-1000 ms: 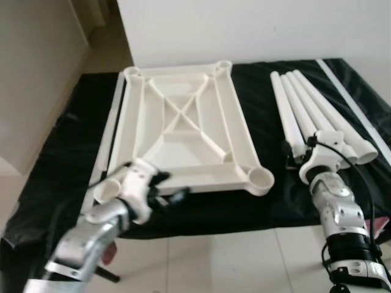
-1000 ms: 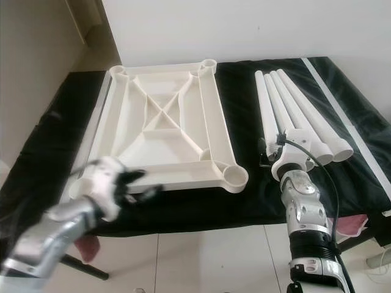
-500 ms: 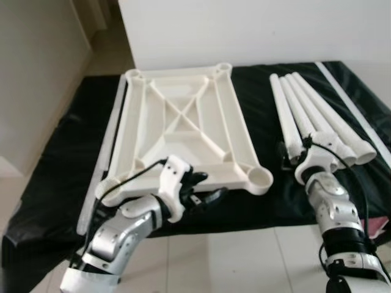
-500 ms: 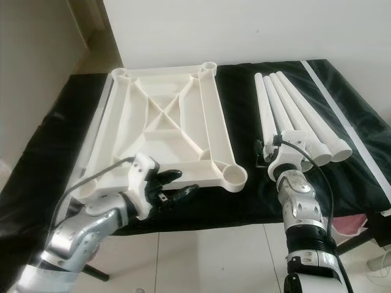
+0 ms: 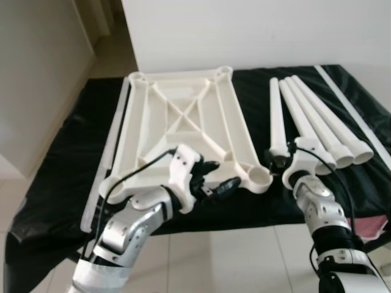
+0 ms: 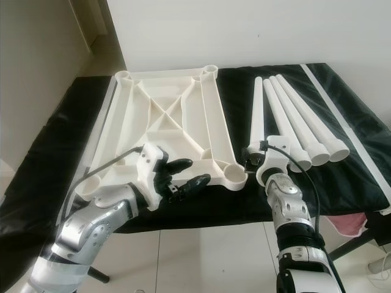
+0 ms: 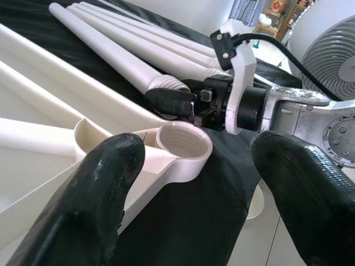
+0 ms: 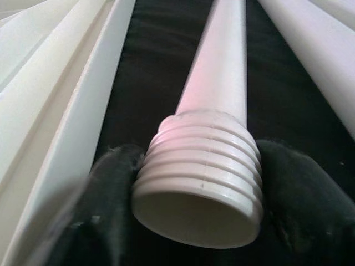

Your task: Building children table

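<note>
No brand, label or writing can be read on any part. A white plastic tabletop [image 5: 183, 131] lies underside up on the black-covered worktop [image 5: 67, 152], its ribs crossing in the middle and a round socket at each corner. To its right lie four white table legs; three [image 5: 333, 131] rest side by side, and the leftmost leg [image 5: 276, 113] is angled apart from them with its near, threaded end pinched between the fingers of the right gripper [image 5: 276, 160]. The right wrist view shows what the head views cannot: the ridged screw thread [image 8: 202, 160] on that hollow leg end, with a black finger pressed on either side. The left gripper [image 5: 214, 178] hovers over the tabletop's near edge with its fingers spread, holding nothing. Its wrist view looks between those fingers at the near right corner socket [image 7: 183, 145], whose inner thread is visible, with the right gripper and the leg's end just beside it. A fan [image 7: 327, 61] stands in that view's background.
</note>
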`<state>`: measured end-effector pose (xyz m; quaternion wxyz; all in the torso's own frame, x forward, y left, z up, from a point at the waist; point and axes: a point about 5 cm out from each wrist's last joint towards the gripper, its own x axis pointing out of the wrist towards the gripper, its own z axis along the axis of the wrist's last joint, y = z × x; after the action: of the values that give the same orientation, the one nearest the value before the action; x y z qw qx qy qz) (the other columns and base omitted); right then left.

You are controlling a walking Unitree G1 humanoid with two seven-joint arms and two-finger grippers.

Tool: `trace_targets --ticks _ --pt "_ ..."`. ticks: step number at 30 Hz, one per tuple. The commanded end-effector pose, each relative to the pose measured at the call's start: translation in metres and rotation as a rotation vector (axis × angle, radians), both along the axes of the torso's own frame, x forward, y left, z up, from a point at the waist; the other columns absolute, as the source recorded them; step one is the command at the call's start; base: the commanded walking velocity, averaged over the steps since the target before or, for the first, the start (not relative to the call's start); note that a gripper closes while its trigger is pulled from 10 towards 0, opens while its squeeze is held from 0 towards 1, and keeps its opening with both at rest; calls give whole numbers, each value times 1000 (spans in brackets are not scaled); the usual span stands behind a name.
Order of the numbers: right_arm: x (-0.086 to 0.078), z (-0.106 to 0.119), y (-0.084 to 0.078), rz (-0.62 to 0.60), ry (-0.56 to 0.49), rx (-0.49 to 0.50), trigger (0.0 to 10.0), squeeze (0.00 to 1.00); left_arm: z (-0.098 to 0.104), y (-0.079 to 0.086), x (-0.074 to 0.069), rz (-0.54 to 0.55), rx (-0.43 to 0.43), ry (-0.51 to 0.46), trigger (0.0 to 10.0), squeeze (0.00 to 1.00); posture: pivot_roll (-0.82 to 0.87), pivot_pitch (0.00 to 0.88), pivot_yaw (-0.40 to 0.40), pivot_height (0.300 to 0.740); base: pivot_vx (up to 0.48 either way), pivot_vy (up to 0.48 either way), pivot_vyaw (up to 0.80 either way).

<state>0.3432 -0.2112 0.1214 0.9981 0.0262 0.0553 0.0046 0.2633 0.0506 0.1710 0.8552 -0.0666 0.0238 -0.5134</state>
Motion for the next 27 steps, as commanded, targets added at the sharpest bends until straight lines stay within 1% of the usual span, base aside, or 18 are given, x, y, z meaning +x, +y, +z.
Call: trace_targets --ticks 1,4,7,8,9,10,12,14,15,17,18,19,20,22,23,24,25,27 --pt "-2 -8 9 28 24 -1 0 0 1 -1 2 9 13 -17 10000 0 -30 0 31 740 0 0 0" --pt "-5 -11 12 43 30 -2 0 0 1 -3 2 10 11 -18 10000 0 -30 0 31 740 0 0 0" --pt "-13 -14 14 35 36 -23 0 0 2 -3 2 11 7 -23 10000 0 -33 10 23 740 0 0 0" --pt "-17 -16 14 29 40 -27 10000 0 2 -4 1 8 4 -26 10000 0 -29 15 15 740 0 0 0" --pt "-21 -17 15 26 44 -20 10000 0 3 -4 1 7 3 -31 10000 0 -29 15 15 740 0 0 0" --pt "-21 -17 15 26 44 -20 10000 0 3 -4 1 7 3 -31 10000 0 -29 15 15 740 0 0 0" --pt "-37 -19 19 16 43 0 10000 0 4 -5 1 14 -5 -35 10000 0 -30 27 10 740 0 0 0" --pt "-37 -19 19 16 43 0 10000 0 4 -5 1 14 -5 -35 10000 0 -30 27 10 740 0 0 0" --pt "-44 -20 20 9 42 7 10000 0 5 -5 1 17 -8 -36 10000 0 -30 27 10 740 0 0 0" --pt "-64 -15 23 -9 28 16 10000 0 5 -5 0 18 -15 -35 10000 0 -37 49 10 740 0 0 0" --pt "-64 -15 23 -9 28 16 10000 0 5 -5 0 18 -15 -35 10000 0 -37 49 10 740 0 0 0" --pt "-73 -12 24 -14 24 20 10000 0 5 -6 -1 17 -14 -34 10000 0 -41 55 10 740 0 0 0" --pt "-73 -12 24 -14 24 20 10000 0 5 -6 -1 17 -14 -34 10000 0 -41 55 10 740 0 0 0" --pt "-86 -9 25 -22 26 17 10000 0 5 -6 -2 12 -13 -34 10000 0 -46 67 12 740 0 0 0" --pt "-86 -9 25 -22 26 17 10000 0 5 -6 -2 12 -13 -34 10000 0 -46 67 12 740 0 0 0" --pt "-91 -7 25 -21 25 15 10000 839 5 -5 -3 10 -12 -33 10000 0 -48 75 15 740 0 0 0" --pt "-95 -5 26 -21 24 19 10000 1000 6 -4 -3 9 -12 -31 10000 0 -49 79 18 740 0 0 0" --pt "-98 -3 26 -20 24 23 10000 1000 6 -4 -4 9 -12 -30 10000 0 -49 79 18 740 0 0 0"
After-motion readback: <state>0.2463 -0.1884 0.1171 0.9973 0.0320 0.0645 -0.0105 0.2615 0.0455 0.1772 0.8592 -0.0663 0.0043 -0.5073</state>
